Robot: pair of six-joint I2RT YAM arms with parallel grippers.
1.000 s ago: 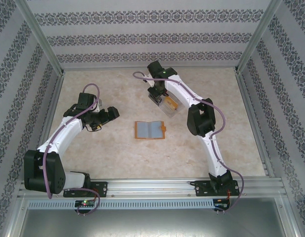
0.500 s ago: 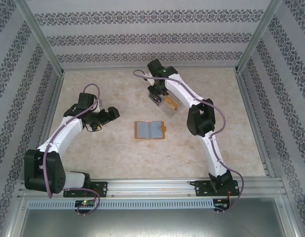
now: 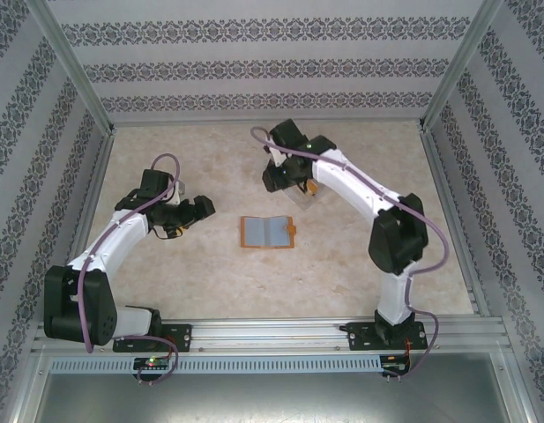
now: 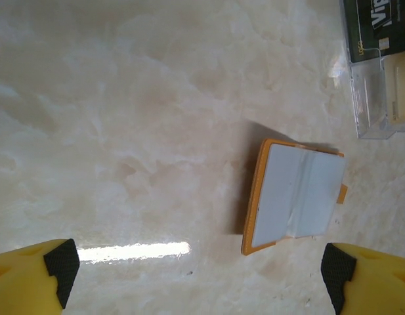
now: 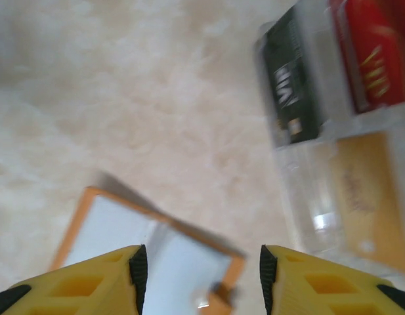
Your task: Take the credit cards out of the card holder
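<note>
- Card holder (image 3: 267, 232): small orange-tan folding wallet with grey-blue inner pockets, lying open and flat at the centre of the top view; no card shows in its pockets.
- Cards: a thin dark grey plastic card (image 5: 291, 85) and a red plastic card (image 5: 373, 52) lie in the clear plastic compartment tray (image 5: 302, 197), upper right of the right wrist view.
- Right gripper (image 5: 199, 269): jaws apart, empty, beside the tray.
- Left gripper (image 4: 199, 269): spread wide, empty.
- Step, as judged: retreat after release. Rise straight, clear of the tray wall, then check the pockets.
</note>
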